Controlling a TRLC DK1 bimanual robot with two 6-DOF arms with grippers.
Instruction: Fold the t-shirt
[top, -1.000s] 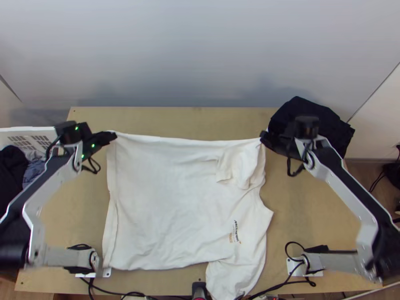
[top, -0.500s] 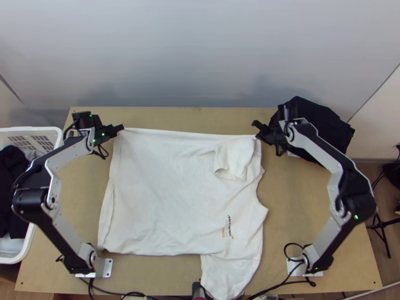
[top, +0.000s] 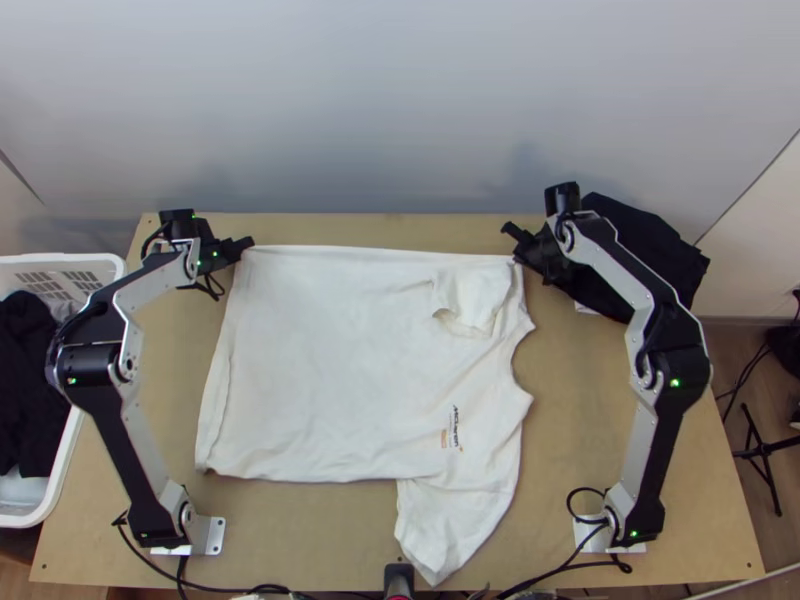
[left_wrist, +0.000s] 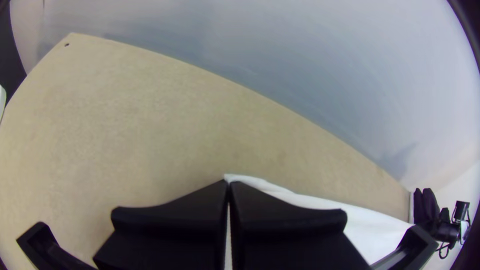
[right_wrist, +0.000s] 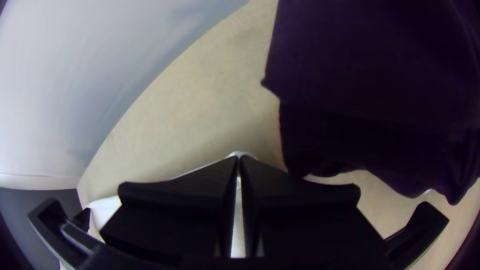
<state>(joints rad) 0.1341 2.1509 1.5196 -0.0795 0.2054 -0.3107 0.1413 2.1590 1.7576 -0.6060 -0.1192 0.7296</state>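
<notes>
The white t-shirt (top: 330, 350) lies spread over the middle of the table, its far edge pulled straight between the grippers, one sleeve folded inward near the far right and the other hanging toward the near edge. My left gripper (top: 243, 250) is at its far left corner; in the left wrist view the left gripper (left_wrist: 229, 184) is shut on the fabric (left_wrist: 320, 204). At the far right corner is my right gripper (top: 513, 245); in the right wrist view the right gripper (right_wrist: 239, 159) is shut on that corner, with a little white cloth (right_wrist: 240, 154) at the tips.
A dark cloth pile (top: 650, 250) lies at the table's far right, just beside the right gripper. A white basket (top: 95, 262) with dark clothes stands at the left. A wall rises behind the table. A black object (top: 398, 578) and cables are at the near edge.
Both grippers have moved toward the table's far edge, and the shirt has slid with them. Its near edge and hanging sleeve now lie farther from the near side.
</notes>
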